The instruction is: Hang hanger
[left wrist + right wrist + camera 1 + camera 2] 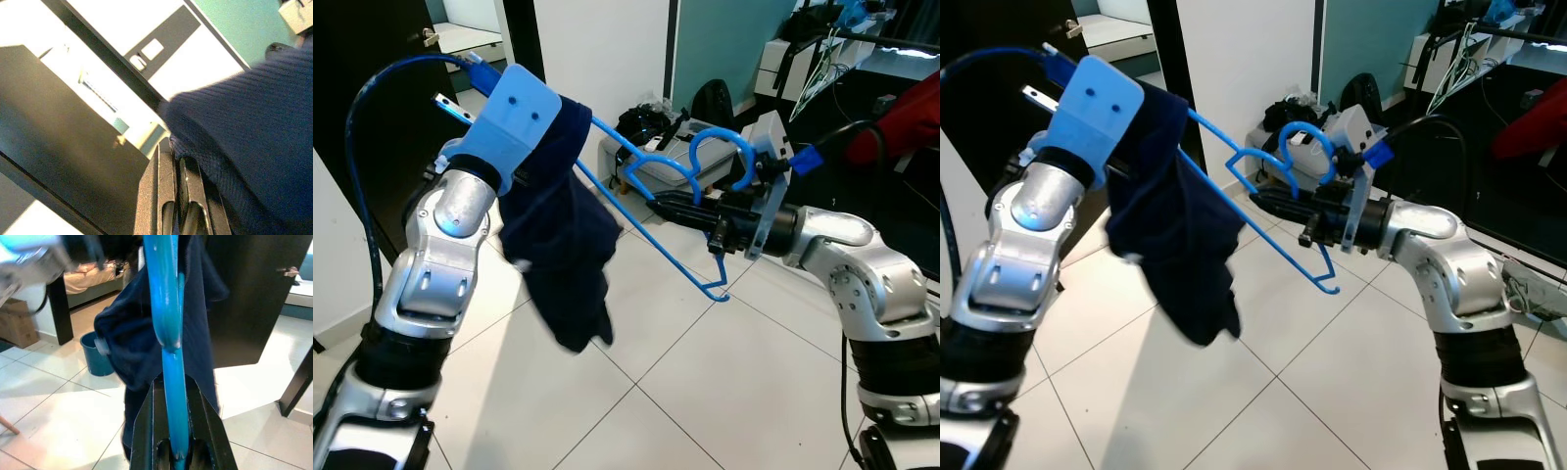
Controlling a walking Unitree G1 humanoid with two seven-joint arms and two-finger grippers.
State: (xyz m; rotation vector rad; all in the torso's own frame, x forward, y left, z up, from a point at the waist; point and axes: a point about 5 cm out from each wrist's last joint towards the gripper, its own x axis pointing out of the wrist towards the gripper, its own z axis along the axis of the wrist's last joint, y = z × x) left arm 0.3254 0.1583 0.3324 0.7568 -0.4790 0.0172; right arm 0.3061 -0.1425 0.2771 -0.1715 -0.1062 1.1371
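Gripping the blue hanger (656,230) near its hook, the right end effector (690,208) reaches out at chest height in the left eye view, its black fingers clamped on the plastic. The hanger runs slantwise from it toward the raised left arm, where a dark navy garment (558,245) is draped over the far end and hangs down above the white tiled floor (636,392).

In the left wrist view, the left end effector (177,196) has its fingers together, pinching the knit edge of the garment just beside them.

In the right wrist view, the hanger's blue bar sits clamped between the fingers and rises straight ahead, the garment hanging beyond it; a blue bucket (95,357) stands on the floor behind.
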